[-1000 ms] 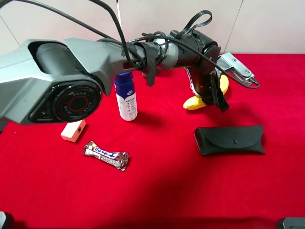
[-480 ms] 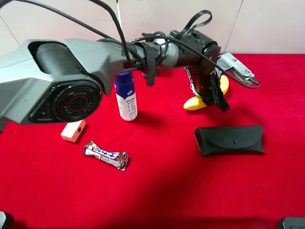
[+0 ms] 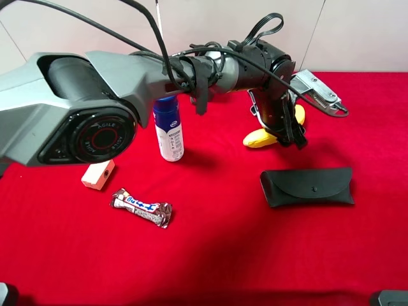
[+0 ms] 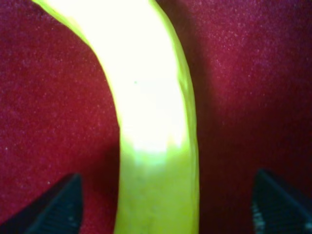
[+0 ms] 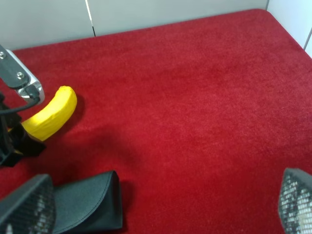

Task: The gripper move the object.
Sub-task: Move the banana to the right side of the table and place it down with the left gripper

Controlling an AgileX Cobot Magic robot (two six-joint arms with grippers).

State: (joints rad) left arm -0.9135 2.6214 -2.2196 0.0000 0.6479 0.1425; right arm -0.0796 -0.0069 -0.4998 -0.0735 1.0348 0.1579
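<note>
The yellow banana (image 3: pixel 258 137) lies on the red cloth at the back, right of centre. It also shows in the left wrist view (image 4: pixel 151 122) and the right wrist view (image 5: pixel 51 114). My left gripper (image 3: pixel 284 131) points down over its middle, reaching across from the left. It is open: in the left wrist view (image 4: pixel 165 207) the black fingertips (image 4: pixel 56 207) stand wide apart, with red cloth showing on each side of the banana. My right gripper (image 5: pixel 161 209) is open and empty, some way to the banana's right.
A black glasses case (image 3: pixel 307 186) lies just in front of the banana and shows in the right wrist view (image 5: pixel 83 202). A blue-capped white bottle (image 3: pixel 169 131) stands to the left. A cream block (image 3: pixel 98 174) and a wrapped candy bar (image 3: pixel 141 208) lie front left.
The banana has shifted very slightly left and lies a little flatter. The left arm has barely moved.
</note>
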